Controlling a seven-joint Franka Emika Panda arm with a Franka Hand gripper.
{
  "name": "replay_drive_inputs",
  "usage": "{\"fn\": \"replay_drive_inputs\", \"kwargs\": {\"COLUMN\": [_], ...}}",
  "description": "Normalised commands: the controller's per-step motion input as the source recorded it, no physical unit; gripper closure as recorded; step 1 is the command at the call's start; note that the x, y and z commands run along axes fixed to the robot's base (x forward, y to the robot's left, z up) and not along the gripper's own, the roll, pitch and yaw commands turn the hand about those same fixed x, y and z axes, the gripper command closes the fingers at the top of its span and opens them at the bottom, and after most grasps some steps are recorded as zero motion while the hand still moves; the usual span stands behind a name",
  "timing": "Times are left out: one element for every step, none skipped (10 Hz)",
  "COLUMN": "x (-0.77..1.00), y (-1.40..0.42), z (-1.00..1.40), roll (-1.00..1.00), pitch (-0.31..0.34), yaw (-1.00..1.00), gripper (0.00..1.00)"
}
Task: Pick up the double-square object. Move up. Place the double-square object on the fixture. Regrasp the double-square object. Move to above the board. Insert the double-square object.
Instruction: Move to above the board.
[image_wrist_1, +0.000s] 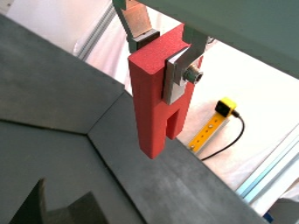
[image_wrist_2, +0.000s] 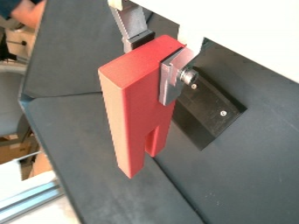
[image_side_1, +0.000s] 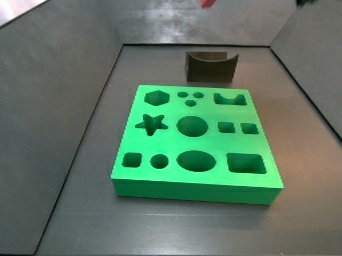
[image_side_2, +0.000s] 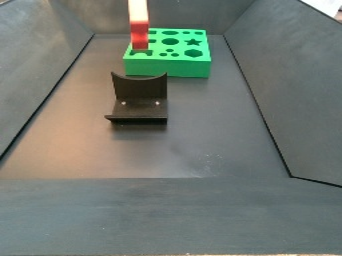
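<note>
My gripper (image_wrist_1: 163, 54) is shut on the double-square object (image_wrist_1: 152, 105), a red oblong block. It hangs from the fingers with its two prongs and the slot between them pointing down, and both wrist views show it (image_wrist_2: 131, 114). In a side view the red block (image_side_2: 138, 36) hangs high above the floor, behind the fixture (image_side_2: 139, 98) and in front of the green board (image_side_2: 167, 68). Only a red tip (image_side_1: 207, 3) shows at the top edge of a side view. The fixture (image_side_1: 210, 66) stands beyond the board (image_side_1: 194, 188). The gripper body is cut off in both side views.
Dark sloping walls enclose the grey floor (image_side_2: 201, 150). A dark plate with screws (image_wrist_2: 211, 114) lies on the floor under the gripper. A black cable and yellow plug (image_wrist_1: 222, 118) lie outside the enclosure on a white surface.
</note>
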Motion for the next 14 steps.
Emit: {"fn": "replay_drive_inputs", "kwargs": {"x": [-0.07,-0.06,-0.05,-0.03,-0.01,-0.55,-0.55,-0.59,-0.61,-0.61,-0.62,-0.64,-0.56,-0.39], "y": [0.01,0.00,0.00,-0.01,-0.01,-1.00,-1.00,-1.00,-1.00,-1.00,-1.00,-1.00,-0.84,-0.52], "z": [1.00,0.84,0.71,0.47,0.23,0.11,0.11,0.13,0.10,0.11,0.12,0.11,0.10,0.06], "roll": [-0.05,-0.05,-0.05,-0.05,-0.05,-1.00,-1.00,-1.00,-1.00,-1.00,-1.00,-1.00,-1.00,-1.00], "pitch": [0.057,0.070,0.079,0.093,0.113,-0.033,-0.040,-0.047,-0.044,-0.038,-0.028,-0.018,-0.010,-0.004], "yaw": [-0.04,-0.02,-0.01,0.01,0.03,-0.17,-0.17,-0.17,-0.18,-0.18,-0.18,-0.19,-0.18,-0.18], "gripper": [1.00,1.00,1.00,1.00,1.00,1.00,1.00,1.00,1.00,1.00,1.00,1.00,1.00,1.00]}}
